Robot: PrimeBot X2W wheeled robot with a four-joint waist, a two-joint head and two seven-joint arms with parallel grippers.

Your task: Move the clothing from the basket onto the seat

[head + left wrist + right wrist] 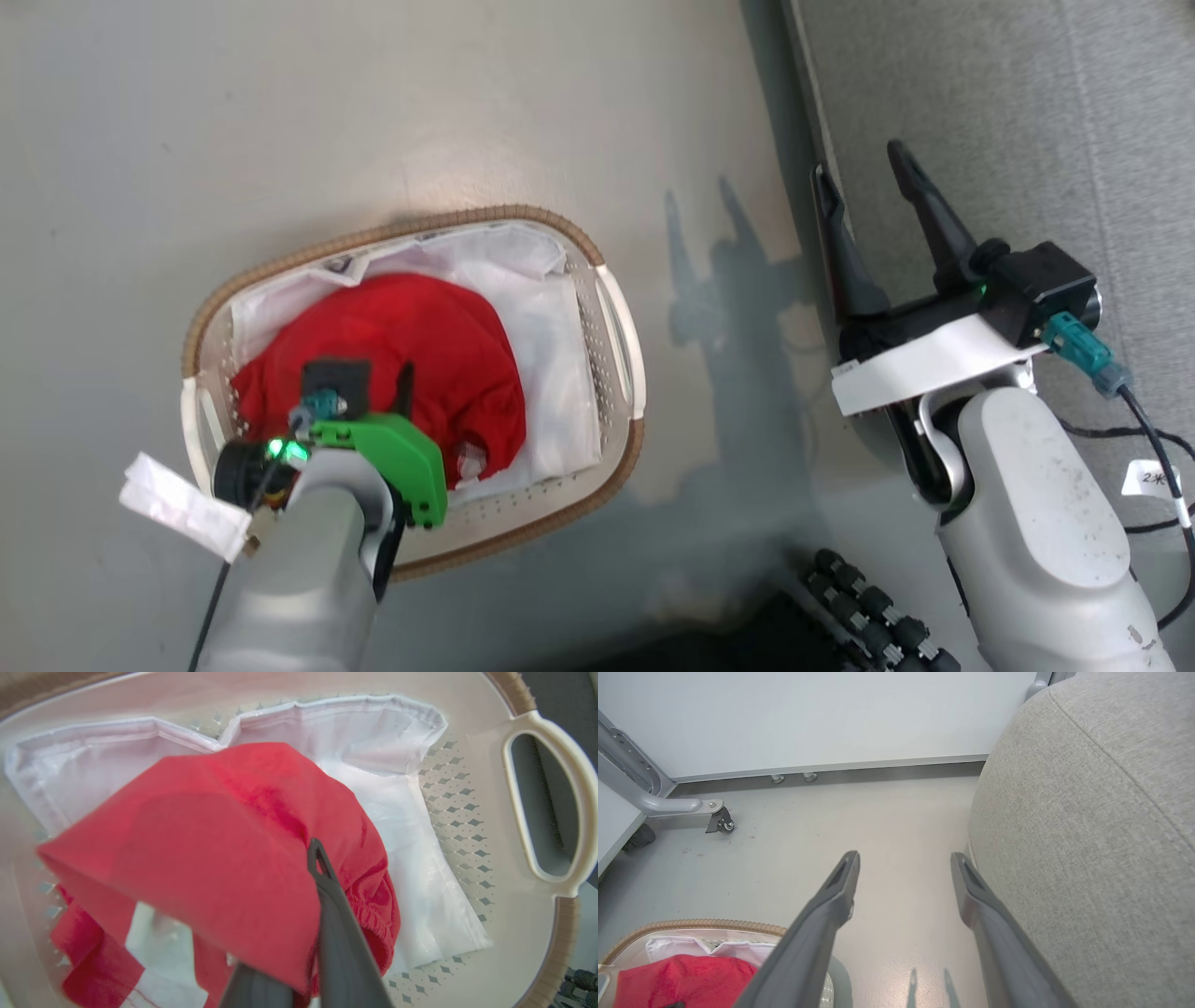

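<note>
1. Sitting on the smooth grey floor [187, 140] at the left, the small oval white perforated plastic basket with a brown woven rim [618, 327] holds the soft bright red clothing [411, 327], heaped on a white fabric liner [555, 317].
2. The left gripper [397, 378] reaches down into the basket. In the head view a green wrist bracket [401, 457] covers most of its fingers. The left wrist view brings them close: a raised fold of red cloth is pinched between the two dark fingers [327, 891].
3. The right gripper [859, 163] hangs over bare floor, well apart from the basket, fingers spread wide with nothing between them.
4. The large grey fabric-upholstered seat [1027, 140] stands at the right, just beside that gripper. The right wrist view adds its rounded edge and stitched seam, a white wall [831, 714] at the far side, and a grey metal frame leg on a castor [720, 823].
</note>
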